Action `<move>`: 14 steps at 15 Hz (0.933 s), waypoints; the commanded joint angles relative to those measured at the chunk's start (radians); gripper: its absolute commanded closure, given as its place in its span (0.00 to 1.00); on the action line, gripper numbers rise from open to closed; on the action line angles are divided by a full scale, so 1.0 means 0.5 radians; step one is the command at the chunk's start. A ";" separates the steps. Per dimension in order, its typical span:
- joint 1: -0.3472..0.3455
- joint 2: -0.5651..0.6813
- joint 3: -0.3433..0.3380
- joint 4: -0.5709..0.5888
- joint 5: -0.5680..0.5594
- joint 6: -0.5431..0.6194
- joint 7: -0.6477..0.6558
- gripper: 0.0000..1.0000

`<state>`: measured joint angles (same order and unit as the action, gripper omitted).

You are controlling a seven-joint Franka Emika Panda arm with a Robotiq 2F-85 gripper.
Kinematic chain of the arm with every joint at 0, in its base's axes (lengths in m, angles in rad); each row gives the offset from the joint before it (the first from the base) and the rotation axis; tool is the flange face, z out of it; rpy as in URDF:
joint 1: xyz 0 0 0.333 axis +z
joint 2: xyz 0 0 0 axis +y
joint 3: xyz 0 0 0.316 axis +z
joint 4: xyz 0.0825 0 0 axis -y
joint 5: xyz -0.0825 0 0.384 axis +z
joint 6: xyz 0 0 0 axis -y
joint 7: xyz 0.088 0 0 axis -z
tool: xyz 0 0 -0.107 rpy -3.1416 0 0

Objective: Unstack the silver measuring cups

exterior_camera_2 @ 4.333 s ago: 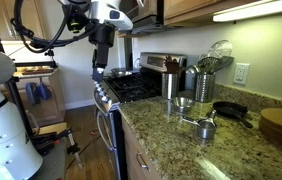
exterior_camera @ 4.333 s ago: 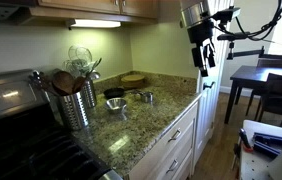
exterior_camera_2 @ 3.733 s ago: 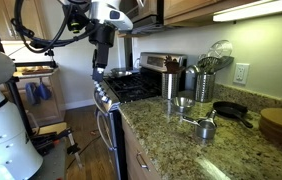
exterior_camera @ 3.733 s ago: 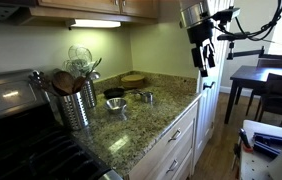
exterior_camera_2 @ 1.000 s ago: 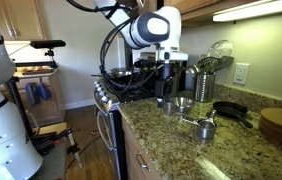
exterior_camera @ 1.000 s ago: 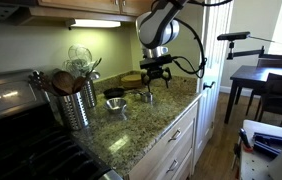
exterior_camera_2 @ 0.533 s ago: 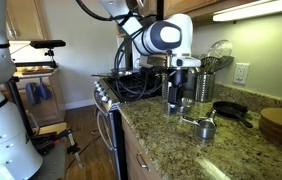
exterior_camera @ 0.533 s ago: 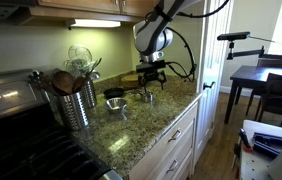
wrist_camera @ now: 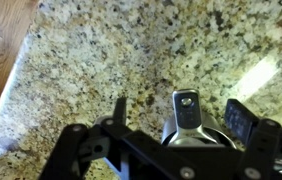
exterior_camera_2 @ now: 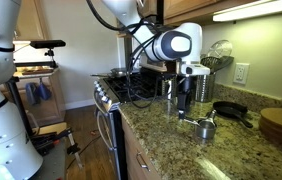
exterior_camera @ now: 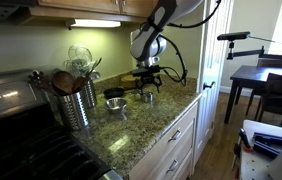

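Wrist view: my gripper (wrist_camera: 178,110) hangs wide open astride the silver measuring cups (wrist_camera: 189,135), toward the granite worktop's (wrist_camera: 101,50) front edge. An off-centre pinch on the slick handle could, I judge, lift the whole stack.
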<state>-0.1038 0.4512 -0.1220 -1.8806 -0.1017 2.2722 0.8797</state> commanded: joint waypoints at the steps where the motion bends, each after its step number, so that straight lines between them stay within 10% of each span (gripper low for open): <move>1: 0.022 0.111 -0.056 0.113 0.089 0.018 -0.049 0.00; 8: 0.020 0.270 -0.087 0.275 0.172 -0.005 -0.043 0.00; 14: 0.029 0.338 -0.104 0.352 0.177 -0.019 -0.037 0.44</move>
<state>-0.1038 0.6054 -0.1529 -1.7295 -0.0390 2.2720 0.8746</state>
